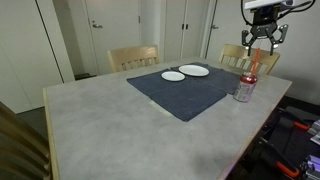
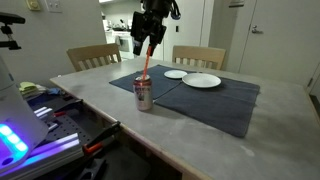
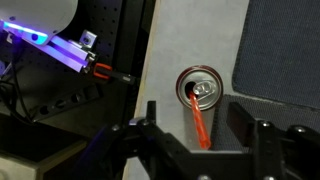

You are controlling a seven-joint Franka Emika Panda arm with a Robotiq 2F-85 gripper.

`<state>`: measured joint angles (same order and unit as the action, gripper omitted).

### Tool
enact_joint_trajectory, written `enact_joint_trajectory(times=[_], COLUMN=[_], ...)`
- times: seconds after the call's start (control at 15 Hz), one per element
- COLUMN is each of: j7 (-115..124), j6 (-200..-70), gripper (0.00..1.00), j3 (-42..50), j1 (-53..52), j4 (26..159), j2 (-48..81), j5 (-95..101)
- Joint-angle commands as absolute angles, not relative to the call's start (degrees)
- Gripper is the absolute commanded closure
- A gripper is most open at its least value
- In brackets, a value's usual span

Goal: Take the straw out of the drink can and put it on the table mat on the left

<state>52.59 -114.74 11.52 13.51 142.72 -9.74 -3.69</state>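
"Where's the straw [image 3: 198, 120]?"

"It's standing in the can [image 3: 203, 90], leaning a little. The can sits on the bare table [image 1: 100, 120], just beside the edge of the blue mat [image 1: 185, 92]."

"And the gripper [image 3: 192, 112]?"

"Right above the can, fingers spread. The straw's upper part rises between them, with a gap on each side in the wrist view."

"Anything on the mat?"

"One white plate [image 1: 173, 76] and a second plate [image 1: 194, 70] at its far edge, apart from the can."
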Motion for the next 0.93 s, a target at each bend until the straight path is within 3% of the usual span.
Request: enact_joint_trajectory(times=[0.0,0.13,0.4,0.53,0.6,0.73,0.87], j7=[52.56,52.57,52.54,52.48,52.43,52.35,52.31], j6=[-115.75,-115.95,-116.38,-116.48,-116.49,-116.44,-116.12], gripper=[0.46,0.62,0.74,0.72,0.76,0.95,1.0], j3=[11.29,11.3,11.3,11.3,11.29,11.27,11.19], j1=[14.25,14.26,14.25,14.23,14.22,14.19,14.15], j4=[141.85,141.68,141.54,141.49,141.49,141.65,141.8], j2=[-8.81,-8.67,-8.35,-8.27,-8.26,-8.47,-9.19], j5=[-3.3,-3.28,-3.29,-3.31,-3.33,-3.33,-3.2])
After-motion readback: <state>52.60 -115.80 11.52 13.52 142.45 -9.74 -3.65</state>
